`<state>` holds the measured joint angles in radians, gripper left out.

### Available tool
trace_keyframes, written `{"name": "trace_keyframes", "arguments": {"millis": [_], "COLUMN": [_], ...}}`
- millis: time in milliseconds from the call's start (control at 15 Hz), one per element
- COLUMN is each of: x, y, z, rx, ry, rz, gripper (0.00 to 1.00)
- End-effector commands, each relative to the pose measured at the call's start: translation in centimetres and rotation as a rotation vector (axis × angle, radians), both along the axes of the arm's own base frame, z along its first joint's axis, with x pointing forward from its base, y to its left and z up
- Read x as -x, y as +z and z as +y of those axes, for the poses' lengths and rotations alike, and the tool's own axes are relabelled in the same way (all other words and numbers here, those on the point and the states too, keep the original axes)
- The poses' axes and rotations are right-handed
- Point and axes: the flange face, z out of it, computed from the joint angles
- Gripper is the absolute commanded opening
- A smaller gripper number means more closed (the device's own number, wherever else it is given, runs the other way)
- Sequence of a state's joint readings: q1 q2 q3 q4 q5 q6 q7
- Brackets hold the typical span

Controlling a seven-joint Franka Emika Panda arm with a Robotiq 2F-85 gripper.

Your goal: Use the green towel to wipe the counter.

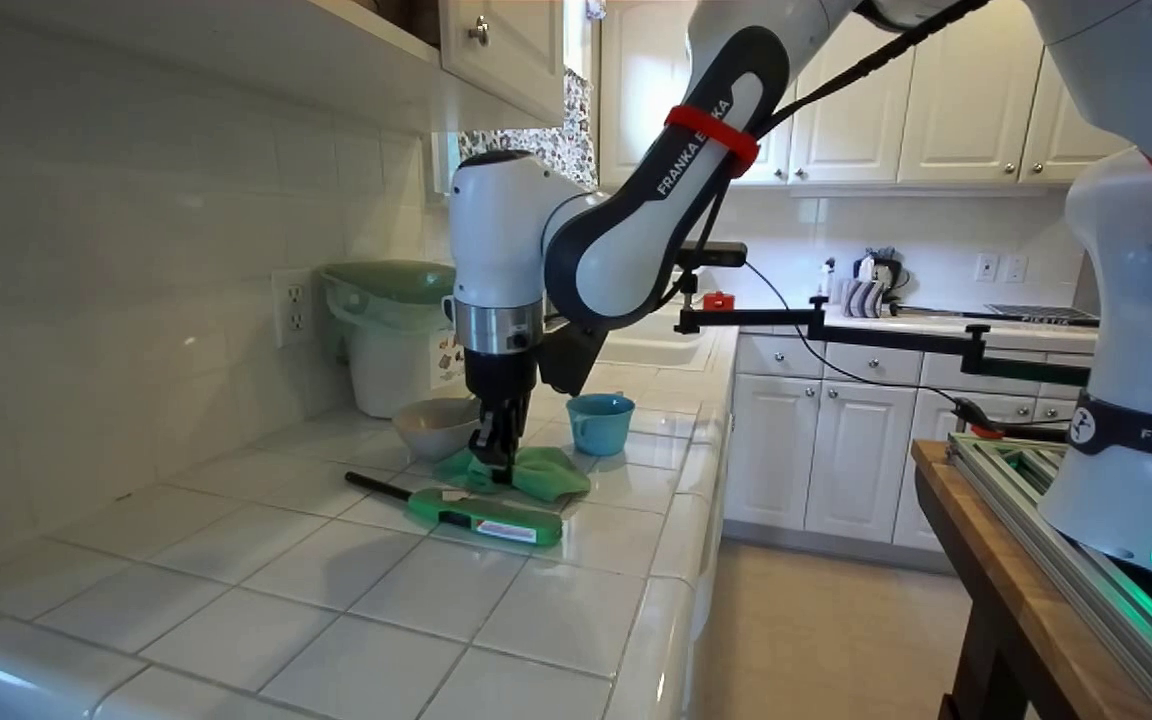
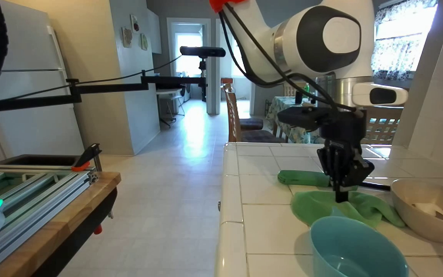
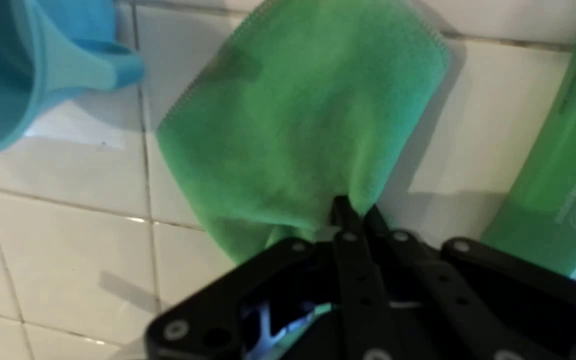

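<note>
The green towel (image 1: 554, 474) lies crumpled on the white tiled counter (image 1: 286, 570). It also shows in an exterior view (image 2: 313, 206) and fills the upper middle of the wrist view (image 3: 298, 115). My gripper (image 1: 503, 472) points down at the towel and is shut on a pinched fold of it. The fingertips show close together around the fold in the wrist view (image 3: 360, 210) and in an exterior view (image 2: 341, 195). The rest of the towel spreads out from the fingers, mostly toward the blue cup. Part of it is hidden under the gripper.
A green lighter (image 1: 496, 518) with a black nozzle lies beside the towel, close to the gripper. A blue cup (image 2: 356, 246) stands on the towel's opposite side. A beige bowl (image 2: 425, 215) touches or nearly touches the towel. A white bin (image 1: 386, 350) stands by the wall.
</note>
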<state>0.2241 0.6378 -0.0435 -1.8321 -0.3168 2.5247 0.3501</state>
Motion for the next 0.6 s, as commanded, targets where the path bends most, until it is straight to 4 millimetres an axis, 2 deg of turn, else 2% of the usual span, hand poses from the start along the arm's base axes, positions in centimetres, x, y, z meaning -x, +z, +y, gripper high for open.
{"name": "trace_keyframes", "arguments": {"millis": [0,200,333,533], "x": [1.5,1.6,1.4,1.7], "y": [0.5,-0.2,-0.3,0.2], "z": [-1.9,-1.6,0.3,4.4], "rx": [-0.006,-0.015,-0.029,-0.048], "ry": [-0.025,-0.004,0.039,0.134], "rz": [0.018,0.036,0.039,0.038], "gripper": [0.01,0.01,0.01,0.01]}}
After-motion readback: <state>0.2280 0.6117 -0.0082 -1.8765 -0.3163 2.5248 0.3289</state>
